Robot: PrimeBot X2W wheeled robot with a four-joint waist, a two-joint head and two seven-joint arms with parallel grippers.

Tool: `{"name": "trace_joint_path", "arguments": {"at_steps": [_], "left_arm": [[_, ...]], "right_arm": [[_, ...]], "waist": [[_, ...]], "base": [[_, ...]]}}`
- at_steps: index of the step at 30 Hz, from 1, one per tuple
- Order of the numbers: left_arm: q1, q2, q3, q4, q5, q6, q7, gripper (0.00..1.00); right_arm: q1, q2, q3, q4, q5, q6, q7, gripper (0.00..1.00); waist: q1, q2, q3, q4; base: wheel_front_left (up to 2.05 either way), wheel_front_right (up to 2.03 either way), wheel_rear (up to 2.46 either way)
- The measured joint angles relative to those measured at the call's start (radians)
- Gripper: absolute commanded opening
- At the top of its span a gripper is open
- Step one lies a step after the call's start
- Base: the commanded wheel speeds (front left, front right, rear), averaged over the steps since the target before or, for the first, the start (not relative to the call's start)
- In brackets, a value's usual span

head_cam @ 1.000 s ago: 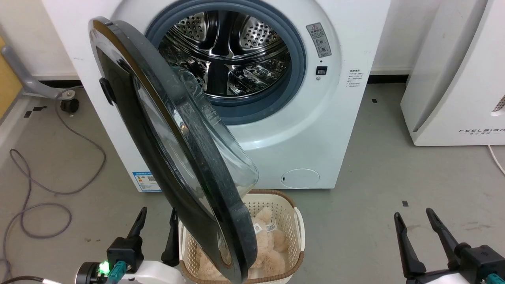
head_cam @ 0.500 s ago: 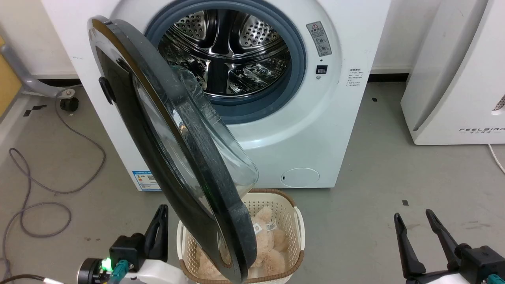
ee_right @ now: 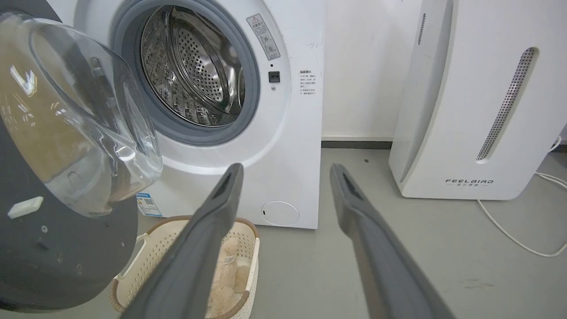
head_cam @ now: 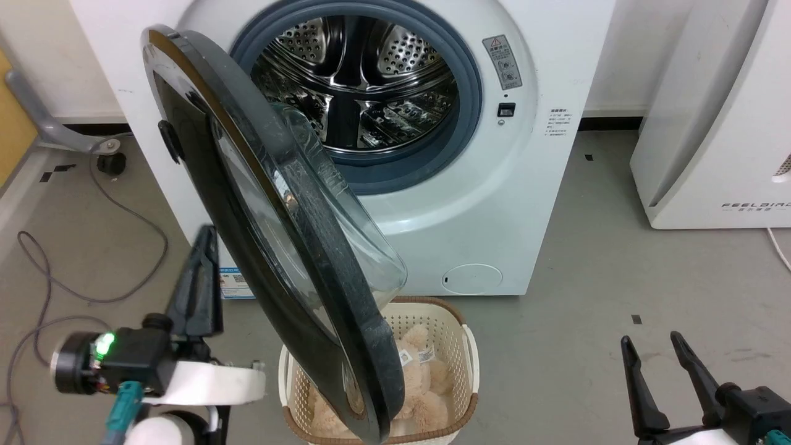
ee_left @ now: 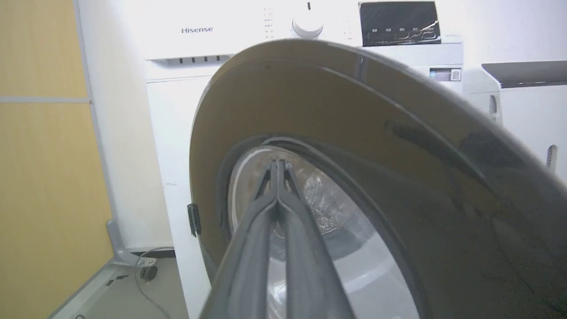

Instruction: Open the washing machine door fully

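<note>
The washing machine door (head_cam: 272, 228), a large round glossy-black disc with a clear bulging glass bowl at its centre and a dark grey inner rim, stood roughly half open. It was hinged at the machine's 9 o'clock side and seen nearly edge-on in the head view, its long axis running from 11 o'clock down to 5 o'clock. Nearest the camera, the left gripper (head_cam: 207, 236) had its two long dark fingers pressed together with nothing between them. It sat just beside the door's black outer face, so the door lay at about 2 o'clock from it. In the left wrist view those joined fingers (ee_left: 259, 221) pointed straight at the round window in that face; whether the tips touched it could not be told. The right gripper (head_cam: 650, 339), fingers spread wide and empty, hung well apart at 4 o'clock, facing the bowl side. The left arm was plainly the nearer, and it stood on the side from which the door would swing away in closing. A push from there would probably close it, so hooking the rim or clearing the sweep seemed the less likely need. Under the door's lower edge, a cream perforated plastic basket with a brown rim (head_cam: 465, 358) held beige fluffy plush toys (head_cam: 426, 377). Beyond it rose the white boxy front-loading washing machine (head_cam: 494, 216), its perforated steel drum (head_cam: 358, 80) showing bare metal inside the grey rubber ring (head_cam: 408, 176). Farthest off, at 2 o'clock, stood a white slanted appliance with grey lettering (head_cam: 710, 123).
</note>
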Motion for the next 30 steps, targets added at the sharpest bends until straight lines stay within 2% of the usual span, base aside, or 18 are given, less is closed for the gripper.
{"name": "trace_joint_path", "arguments": {"at_steps": [10,15,16,21,30], "left_arm": [[-0.065,0.035,0.017,-0.268,0.047,0.027,0.011,0.0],[-0.117,0.022,-0.026,-0.376,0.06,0.026,0.016,0.0],[-0.152,0.006,-0.066,-0.423,0.062,0.018,0.017,0.0],[-0.191,-0.026,-0.171,-0.481,0.068,-0.017,0.044,0.0],[-0.181,-0.066,-0.374,-0.478,-0.021,-0.105,0.148,0.0]], "right_arm": [[0.0,0.0,-0.005,0.009,-0.002,0.0,0.0,1.0],[0.0,0.0,-0.008,0.012,-0.011,0.0,0.0,1.0],[0.0,0.0,-0.007,0.015,-0.018,0.0,0.0,1.0],[-0.001,0.0,-0.007,0.02,-0.018,0.0,0.0,1.0],[-0.001,0.0,-0.01,0.03,-0.018,0.0,0.0,1.0]], "waist": [[0.0,0.0,0.004,0.0],[0.0,0.0,0.006,0.005],[0.0,0.0,0.008,0.007],[0.0,0.0,0.01,0.007],[0.0,0.0,0.012,0.009]], "base": [[0.0,0.0,0.0],[0.0,0.0,0.0],[0.0,0.0,0.0],[0.0,0.0,0.0],[0.0,0.0,0.0]]}}
